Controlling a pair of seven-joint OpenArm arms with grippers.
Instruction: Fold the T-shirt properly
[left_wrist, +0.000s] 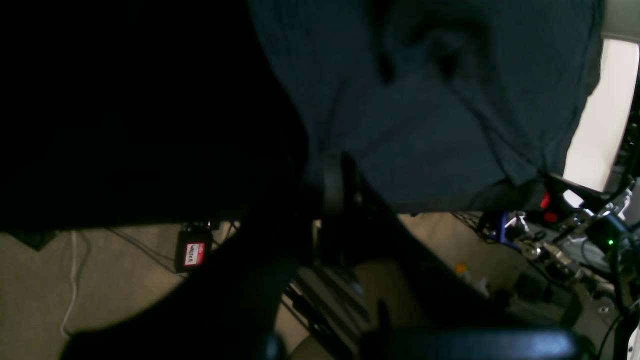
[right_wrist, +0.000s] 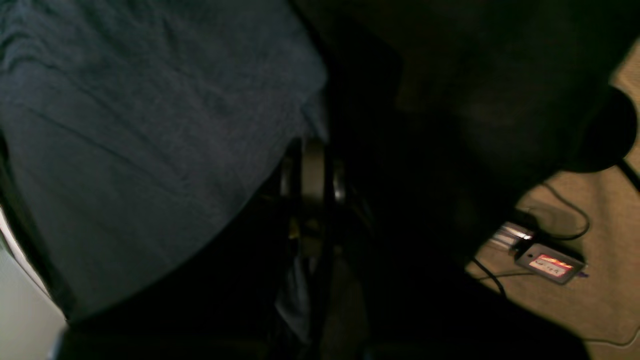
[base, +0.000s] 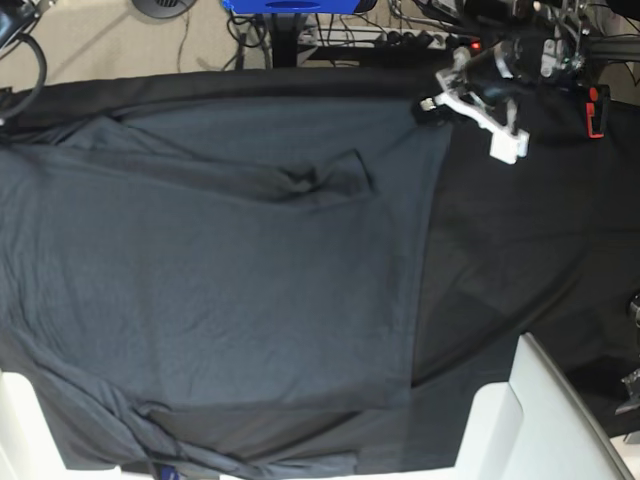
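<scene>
At the table's far edge, I see my left gripper (base: 432, 107) clamped on the T-shirt (base: 220, 270) corner; the right gripper (right_wrist: 312, 150) pinches its hem too, shirt spread across the table (base: 520, 230).

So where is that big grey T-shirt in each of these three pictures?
Left wrist: the T-shirt fills the upper middle and right, draped above the floor.
Right wrist: it fills the upper left, its edge running down to the dark gripper in the middle.
Base: it spreads over the left and centre of the black table cloth, at.
Shared landmark: the shirt's straight hemmed edge.
</scene>
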